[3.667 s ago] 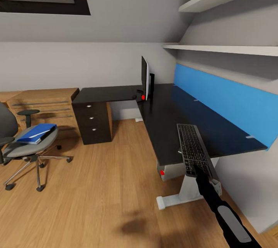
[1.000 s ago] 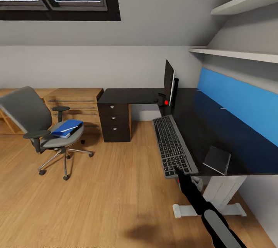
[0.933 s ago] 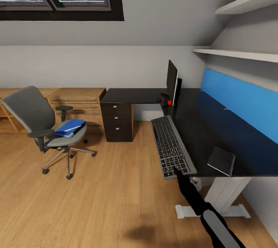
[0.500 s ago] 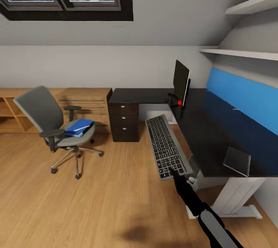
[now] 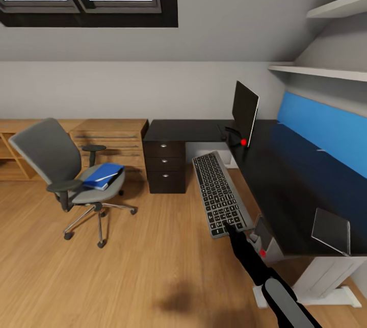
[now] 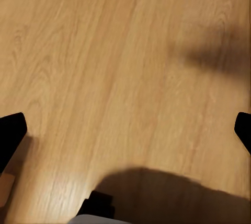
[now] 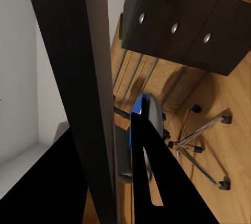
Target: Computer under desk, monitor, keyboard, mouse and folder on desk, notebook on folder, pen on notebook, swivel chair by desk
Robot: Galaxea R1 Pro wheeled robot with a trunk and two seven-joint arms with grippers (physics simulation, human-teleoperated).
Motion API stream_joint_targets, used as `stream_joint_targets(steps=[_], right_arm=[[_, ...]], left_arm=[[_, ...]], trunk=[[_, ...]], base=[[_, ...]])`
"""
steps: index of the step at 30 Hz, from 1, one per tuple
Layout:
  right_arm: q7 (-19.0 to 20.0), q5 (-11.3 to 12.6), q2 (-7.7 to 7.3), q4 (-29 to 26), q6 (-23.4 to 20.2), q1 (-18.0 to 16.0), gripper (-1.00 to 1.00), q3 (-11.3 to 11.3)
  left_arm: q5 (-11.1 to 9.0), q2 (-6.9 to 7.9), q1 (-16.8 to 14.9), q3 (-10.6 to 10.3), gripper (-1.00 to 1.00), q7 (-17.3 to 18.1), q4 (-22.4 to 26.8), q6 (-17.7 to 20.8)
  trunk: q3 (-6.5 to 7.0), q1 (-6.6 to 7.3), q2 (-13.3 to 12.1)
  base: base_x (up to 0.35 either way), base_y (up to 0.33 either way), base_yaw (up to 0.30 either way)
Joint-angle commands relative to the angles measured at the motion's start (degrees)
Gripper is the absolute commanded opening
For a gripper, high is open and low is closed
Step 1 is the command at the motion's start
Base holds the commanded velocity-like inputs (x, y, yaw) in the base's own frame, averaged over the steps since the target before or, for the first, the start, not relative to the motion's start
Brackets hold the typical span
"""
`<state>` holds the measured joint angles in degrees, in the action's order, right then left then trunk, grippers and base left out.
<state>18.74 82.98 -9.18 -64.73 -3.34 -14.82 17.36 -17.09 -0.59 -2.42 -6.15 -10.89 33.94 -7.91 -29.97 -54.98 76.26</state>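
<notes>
Since 3.7 seconds ago the keyboard [image 5: 219, 194] has left the worktop [image 5: 285, 185]: then it lay flat on the near end of it, now it is carried in the air in front of the worktop's edge, above the wooden floor [image 5: 127, 267]. The camera has also turned, so the swivel chair [image 5: 71, 180] now shows whole.

In the head view, the right end effector [image 5: 233, 228] holds the near end of the keyboard, closed on it. The monitor [image 5: 244, 112] stands on the worktop at its inner corner, beyond the keyboard. The blue folder [image 5: 103, 175] lies on the seat of the swivel chair, well apart from the worktop, with a thin white pen [image 5: 108, 177] on top. The grey notebook [image 5: 331, 230] lies on the near end of the worktop.

In the left wrist view, the left end effector [image 6: 125, 130] is wide open above the floor.

In the right wrist view, the keyboard [image 7: 78, 78] is a dark band between the fingers [image 7: 151, 172], with the drawer pedestal [image 7: 183, 20] and swivel chair [image 7: 172, 135] beyond.
</notes>
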Motion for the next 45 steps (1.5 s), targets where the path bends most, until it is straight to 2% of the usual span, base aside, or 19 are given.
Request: stream_joint_targets(steps=[1, 23, 31, 37, 45], right_arm=[[0.2, 0.6, -0.08, 0.0, -0.2, 0.0, -1.0, 0.1], [0.2, 0.4, -0.05, 0.1, 0.1, 0.0, -1.0, 0.1], [0.3, 0.6, 0.12, 0.2, 0.1, 0.0, -1.0, 0.2], [0.0, 0.4, 0.21, 0.3, 0.2, 0.0, -1.0, 0.1], [0.2, 0.3, -0.18, 0.4, -0.1, 0.0, -1.0, 0.0]], left_arm=[[-0.6, 0.06, 0.0, -0.4, 1.0, -0.4, 0.0, -0.3], [-0.7, 0.15, 0.0, 0.0, 1.0, -0.4, 0.0, -0.3], [-0.9, 0.15, 0.0, 0.0, 1.0, -0.5, 0.0, -0.3], [-0.8, 0.14, 0.0, 0.0, 1.0, -0.6, 0.0, -0.2], [-0.8, 0.07, 0.0, -0.1, 1.0, -0.9, 0.0, -0.2]], trunk=[[0.13, 0.19, -0.4], [4.08, 5.03, -9.2], [4.08, 5.03, -9.2], [4.17, 5.03, -9.2], [4.19, 5.03, -9.2]], base=[[0.331, 0.003, 0.0], [0.334, 0.032, 0.0], [0.335, 0.038, 0.013], [0.335, 0.001, 0.213], [0.335, 0.0, 0.053]])
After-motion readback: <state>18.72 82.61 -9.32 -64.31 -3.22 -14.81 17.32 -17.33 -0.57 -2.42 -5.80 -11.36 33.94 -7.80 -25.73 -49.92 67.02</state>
